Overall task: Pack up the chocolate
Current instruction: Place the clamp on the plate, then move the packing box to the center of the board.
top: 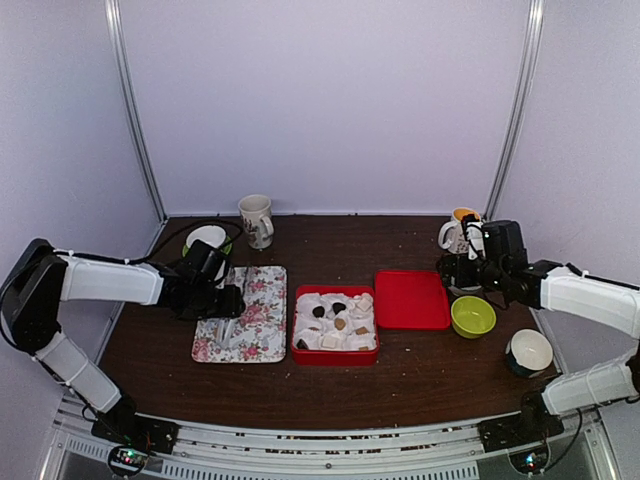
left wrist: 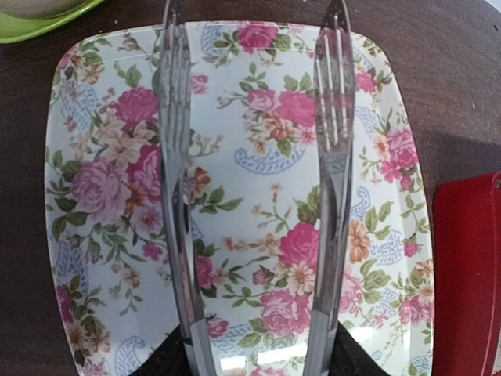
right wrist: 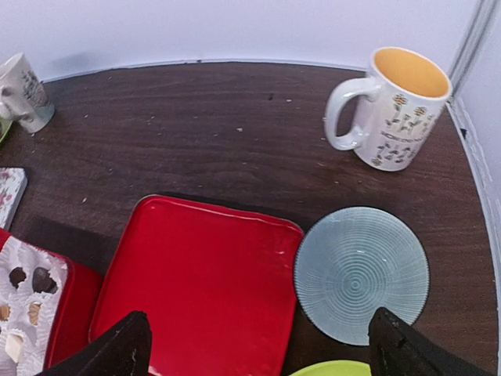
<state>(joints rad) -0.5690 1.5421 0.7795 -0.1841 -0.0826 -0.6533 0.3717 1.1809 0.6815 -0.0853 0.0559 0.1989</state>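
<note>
- Nearest, at the right near edge, a white-lined bowl is noted, standing apart from everything else.
- The chocolate is found mid-table in a red box, on crumpled white paper. Dark and tan pieces are scattered singly. They are too small for a long axis or heading to be made out.
- Bare tabletop is recorded in front of and behind the box. A floral tray lies just left of it, and a red lid just right.
- The left gripper is placed over the tray's middle. Metal tongs pass between its fingers, their two arms pointing away and splayed. Whether they are clamped cannot be told.
- The right gripper is held wide apart and empty above the lid's far right corner, beside a ribbed grey coaster and a lime bowl.
- Farthest, a yellow-lined mug and a floral mug are set upright near the back wall.
</note>
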